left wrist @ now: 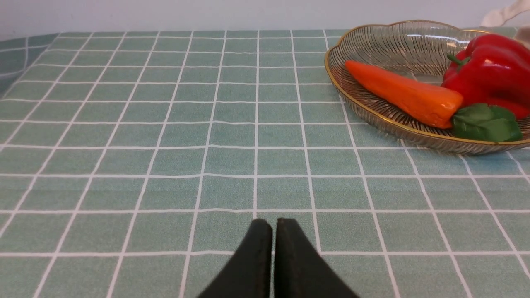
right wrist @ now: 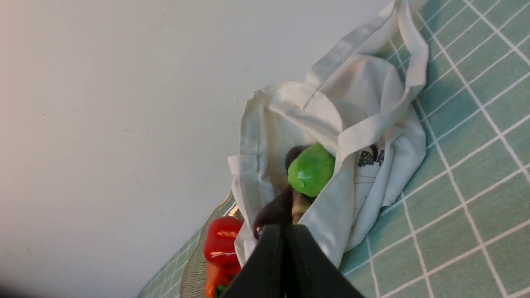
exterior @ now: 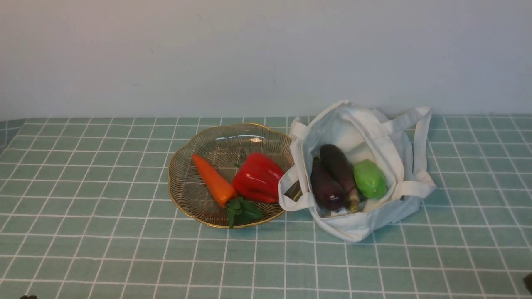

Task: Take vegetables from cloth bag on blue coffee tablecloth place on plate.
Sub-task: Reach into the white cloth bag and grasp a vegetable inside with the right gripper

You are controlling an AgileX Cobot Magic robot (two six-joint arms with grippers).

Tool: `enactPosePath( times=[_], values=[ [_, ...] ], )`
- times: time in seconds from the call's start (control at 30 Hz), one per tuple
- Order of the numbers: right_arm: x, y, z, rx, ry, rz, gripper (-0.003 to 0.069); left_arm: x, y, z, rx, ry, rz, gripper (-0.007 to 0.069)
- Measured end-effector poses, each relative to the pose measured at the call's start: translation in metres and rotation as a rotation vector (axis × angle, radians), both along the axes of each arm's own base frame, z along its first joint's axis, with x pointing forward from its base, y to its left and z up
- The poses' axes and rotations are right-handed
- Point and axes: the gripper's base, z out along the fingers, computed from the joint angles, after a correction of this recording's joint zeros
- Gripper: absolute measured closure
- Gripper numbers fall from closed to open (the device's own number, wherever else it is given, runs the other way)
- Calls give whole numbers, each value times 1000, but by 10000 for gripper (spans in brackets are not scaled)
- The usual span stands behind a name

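The white cloth bag (exterior: 374, 145) lies open on the teal grid tablecloth (exterior: 104, 232), right of the glass plate (exterior: 187, 195). Inside it are two dark purple eggplants (exterior: 326, 185) (exterior: 338, 166) and a light green pepper (exterior: 369, 178). The pepper (right wrist: 311, 169) and bag (right wrist: 372, 124) also show in the right wrist view, with one eggplant (right wrist: 271, 213) partly hidden. My left gripper (left wrist: 273, 225) is shut and empty, low over bare cloth, apart from the plate (left wrist: 372, 111). My right gripper (right wrist: 285, 229) is shut and empty, short of the bag's mouth.
The plate holds an orange carrot (exterior: 214, 180) with green leaves (exterior: 242, 210) and a red bell pepper (exterior: 258, 177). A white wall runs behind the table. The bag's strap handles (exterior: 419, 137) drape to the right. Only dark tips of the arms show at the front view's bottom corners.
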Motion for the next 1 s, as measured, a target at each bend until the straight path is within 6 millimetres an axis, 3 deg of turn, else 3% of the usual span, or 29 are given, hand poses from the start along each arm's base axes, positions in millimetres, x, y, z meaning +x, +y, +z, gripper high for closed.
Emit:
enactPosePath(
  times=[0.13,0.17,0.2,0.27,0.33,0.4,0.53,0.6,0.67,0.7,0.87,0.9,1.0],
  values=[
    [-5,7,16,35,8,80,674,0,0,0,0,0,0,629],
    [-13,9,47,-29,-76,122,674,0,0,0,0,0,0,629],
    [-14,9,50,-33,-85,124,674,0,0,0,0,0,0,629],
    [-22,11,90,-146,-147,158,674,0,0,0,0,0,0,629],
    [-21,12,106,-210,-133,172,674,0,0,0,0,0,0,629],
    [-11,13,127,-365,1,229,674,0,0,0,0,0,0,629],
    [31,13,124,-546,377,329,672,0,0,0,0,0,0,629],
    [46,13,120,-578,464,364,672,0,0,0,0,0,0,629],
    [78,20,107,-595,591,470,672,0,0,0,0,0,0,629],
    [81,20,107,-602,591,484,672,0,0,0,0,0,0,629],
    [138,51,95,-526,580,778,665,0,0,0,0,0,0,629],
    [139,51,97,-526,569,780,664,0,0,0,0,0,0,629],
    [173,76,98,-544,551,895,644,0,0,0,0,0,0,629]
  ],
)
